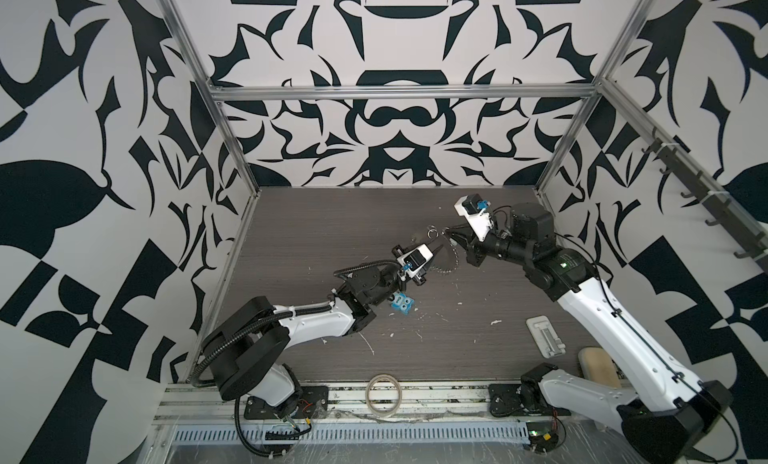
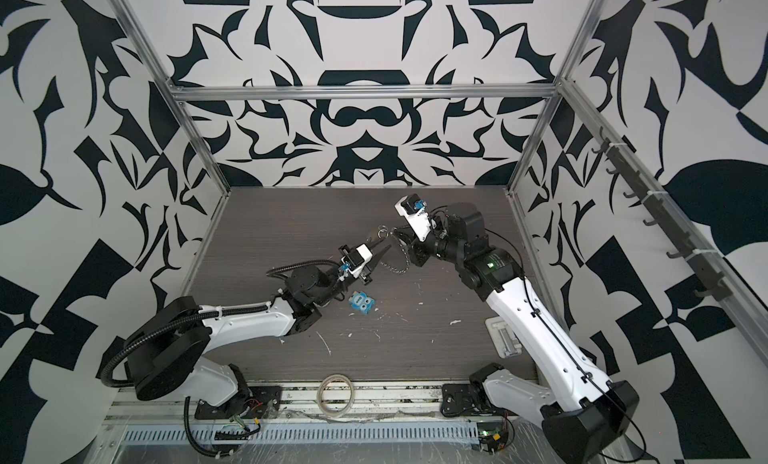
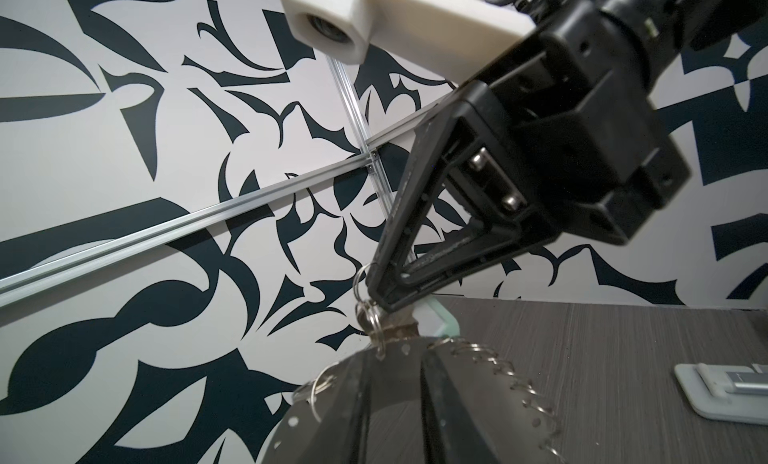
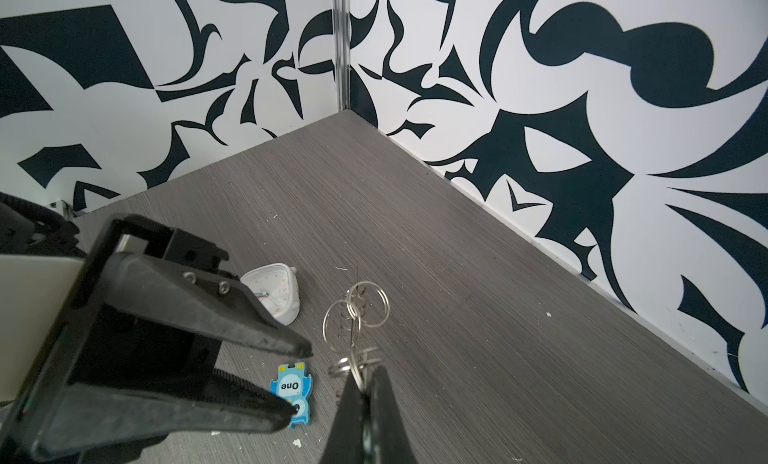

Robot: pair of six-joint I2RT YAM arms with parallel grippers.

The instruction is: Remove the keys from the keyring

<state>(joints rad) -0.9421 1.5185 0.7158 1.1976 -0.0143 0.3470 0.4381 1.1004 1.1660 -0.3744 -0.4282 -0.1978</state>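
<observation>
Keyring [image 3: 374,383] at lower centre of left wrist view, rim pinched by closed right gripper [image 3: 384,304]; keys [image 3: 436,321] apparently just beside those tips, only a pale corner showing. Left gripper [image 4: 299,383] jaws apart, nearby. Close on key alone; slide along split ring [image 4: 388,306] coil, never yank.

Black-and-white patterned walls [image 1: 395,142]; grey wood-grain tabletop [image 1: 311,233]; aluminium frame [image 1: 399,93]

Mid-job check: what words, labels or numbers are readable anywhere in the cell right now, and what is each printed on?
"One": on the blue toy lying on the table, seen upside down in the right wrist view.
Numerals on the white clock face: too small to read.
The blue toy's print in both top views: blurred.
No other text shows.
</observation>
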